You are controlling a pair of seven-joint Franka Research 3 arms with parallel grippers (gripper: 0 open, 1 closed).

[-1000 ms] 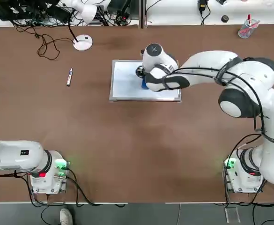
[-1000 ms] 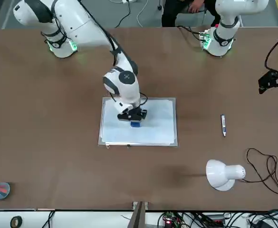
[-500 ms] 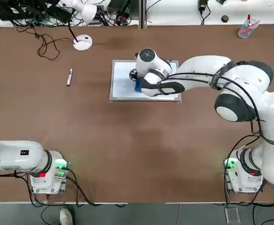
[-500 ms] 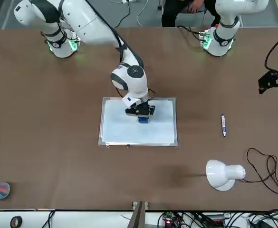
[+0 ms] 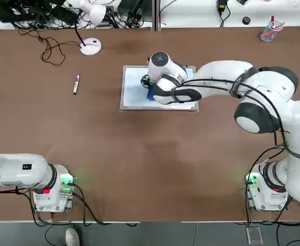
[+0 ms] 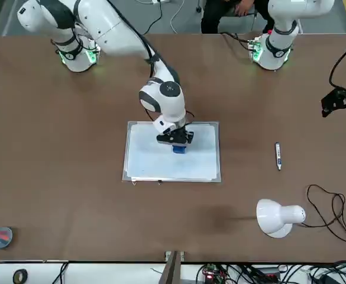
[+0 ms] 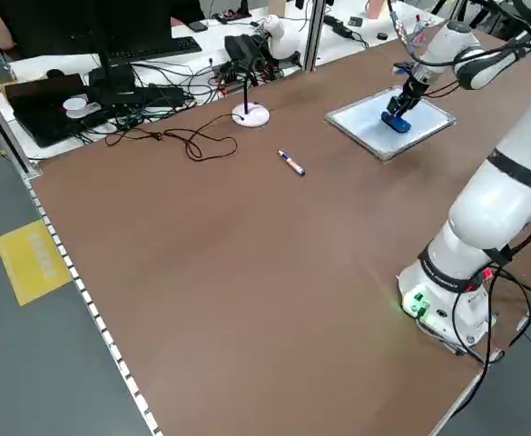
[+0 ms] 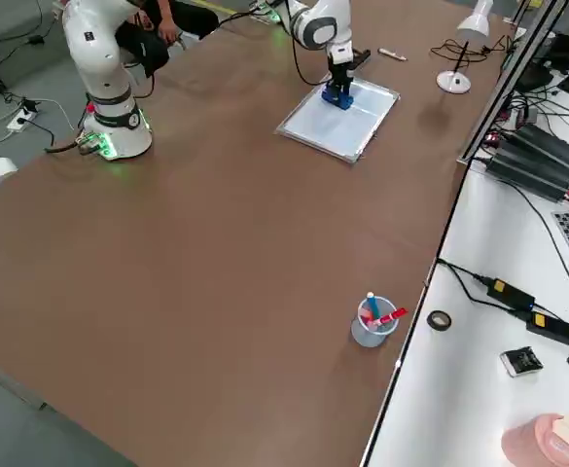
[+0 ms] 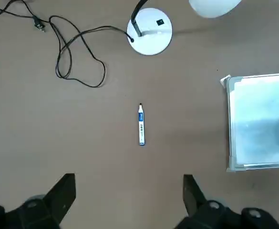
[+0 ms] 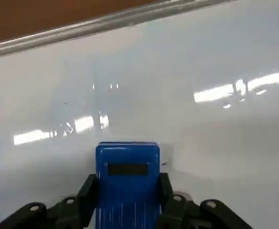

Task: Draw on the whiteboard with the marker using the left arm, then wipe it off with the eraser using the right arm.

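Table: brown top, fills most of the top view (image 5: 98, 133); room for both arms to reach the board.
R arm: big white arm, right side of the top view (image 5: 229, 72), bent over the board, prob. so the wiping tool can bear down flat.
L arm: white, lower left of the top view (image 5: 24, 166); looks parked, prob. to leave the R arm space.
Whiteboard: silver-framed, upper centre of the top view (image 5: 134, 97), lying flat on the table, likely so it takes pressure w/o tipping. No clear pen lines on the part I can see, just a few dark specks.
R gripper: mid-frame in the front view, over the board (image 6: 175, 138); fingers clamped on the eraser's two sides, which leaves its underside free to rub.
L gripper: right edge of the front view (image 6: 342, 100); fingers wide apart, nothing between them.
Eraser: blue block under the R gripper (image 6: 179, 149), down at the board; contact looks likely, so I'd call this the wiping step, near the end.
Marker: slim white pen, upper left of the top view (image 5: 76, 84), loose on the table, well apart from the board, prob. to stay clear of the wiping.
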